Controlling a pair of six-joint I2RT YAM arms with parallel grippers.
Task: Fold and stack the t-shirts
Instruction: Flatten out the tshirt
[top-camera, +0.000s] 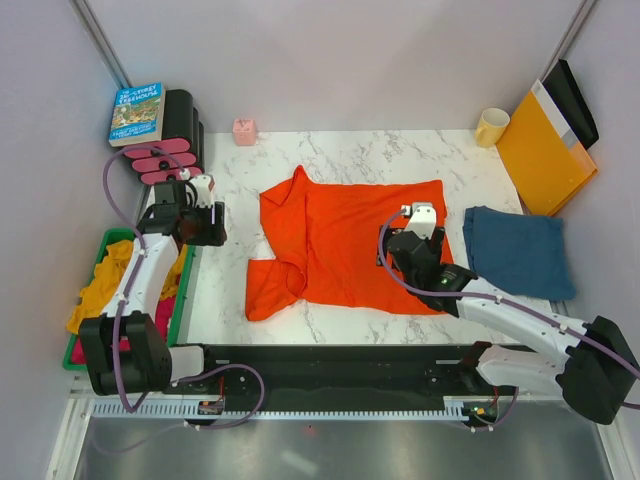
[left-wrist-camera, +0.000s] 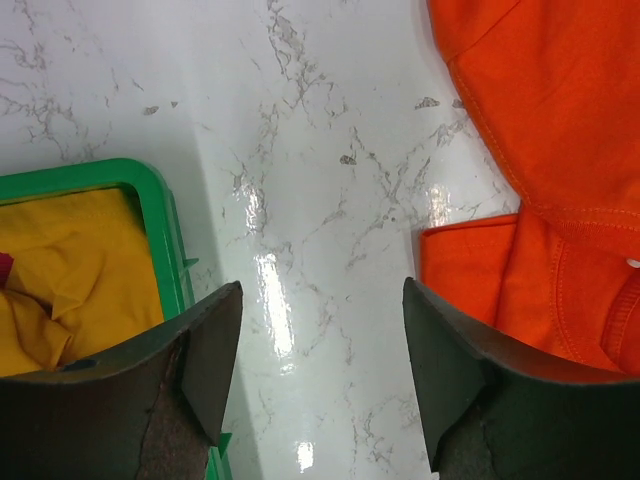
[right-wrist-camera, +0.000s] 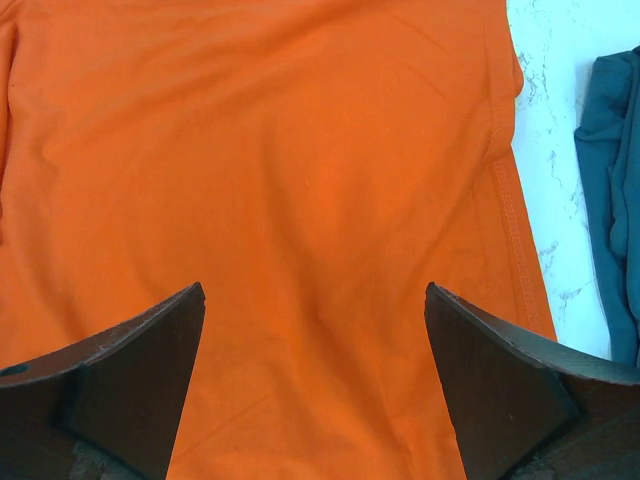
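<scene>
Orange-red t-shirt (top-camera: 345, 240) spread flat mid-table; folded denim-blue t-shirt (top-camera: 518, 250) just right.

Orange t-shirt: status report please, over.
Left gripper open over table. Right gripper open above orange t-shirt, spread unfolded. Blue t-shirt folded alongside; nothing blocking.

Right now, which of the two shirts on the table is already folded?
The dark blue t-shirt, a rough square on the right; the orange t-shirt lies spread out flat.

I see pale lilac walls (top-camera: 330, 60) on three sides, white marble table (top-camera: 340, 160), glossy top catching light glare.
</scene>
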